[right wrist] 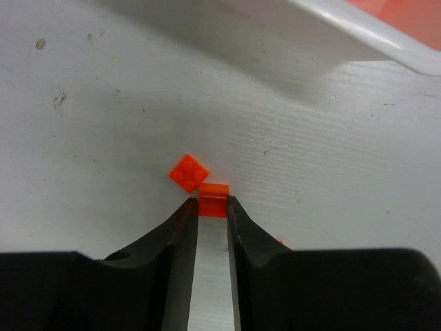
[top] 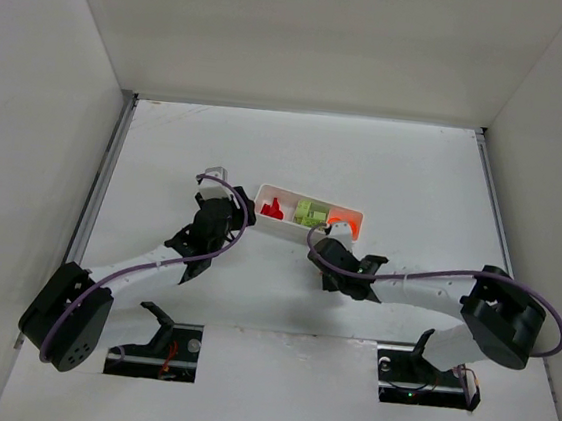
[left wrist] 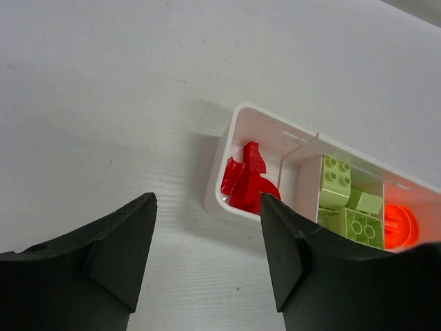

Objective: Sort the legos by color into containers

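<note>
The long white tray (top: 265,217) holds red legos (top: 273,209) in its left compartment, lime green legos (top: 311,213) in the middle and an orange piece (top: 339,221) on the right. In the left wrist view the red legos (left wrist: 247,181), green legos (left wrist: 344,200) and orange piece (left wrist: 400,225) show inside the tray (left wrist: 219,196). My left gripper (left wrist: 208,200) is open and empty, just left of the tray. My right gripper (right wrist: 212,205) is shut on a small orange lego (right wrist: 213,199) on the table below the tray (right wrist: 358,34). A flat orange lego (right wrist: 189,172) lies touching it.
White walls enclose the table on the left, back and right. The two arm bases (top: 68,319) (top: 496,319) sit at the near edge. A small orange speck (right wrist: 280,241) shows by my right finger.
</note>
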Robot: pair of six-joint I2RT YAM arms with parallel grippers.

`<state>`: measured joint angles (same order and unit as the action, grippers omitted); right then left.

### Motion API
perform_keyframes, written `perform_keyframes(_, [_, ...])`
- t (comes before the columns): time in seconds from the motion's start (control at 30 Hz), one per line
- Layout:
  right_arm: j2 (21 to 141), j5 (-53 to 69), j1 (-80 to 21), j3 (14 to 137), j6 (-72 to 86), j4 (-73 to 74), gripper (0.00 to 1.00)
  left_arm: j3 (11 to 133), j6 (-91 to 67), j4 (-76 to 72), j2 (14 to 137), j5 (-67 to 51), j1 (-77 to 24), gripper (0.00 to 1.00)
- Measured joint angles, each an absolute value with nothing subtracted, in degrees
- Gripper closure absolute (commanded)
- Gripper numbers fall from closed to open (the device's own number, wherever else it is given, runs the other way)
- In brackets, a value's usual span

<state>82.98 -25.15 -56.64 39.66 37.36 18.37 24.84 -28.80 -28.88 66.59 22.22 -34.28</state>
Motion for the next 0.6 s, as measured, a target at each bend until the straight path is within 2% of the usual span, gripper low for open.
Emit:
perform_keyframes(0.2, [81.1, -26.1, -56.6, 39.6, 37.6, 19.7, 0.76, 24.8, -28.9, -28.9, 66.6, 22.0, -34.1, 0.41])
perform_keyframes(0.43, [72.0, -27.4, -56.4, 40.2, 37.5, 22.3, 0.75, 24.8, -29.0, -28.9, 66.6, 22.0, -34.2, 0.41])
perform_keyframes(0.6, [72.8, -27.5, -50.0, 45.6, 33.6, 20.3, 0.75, 24.8, -29.0, -29.0, 66.6, 22.0, -34.3, 0.41])
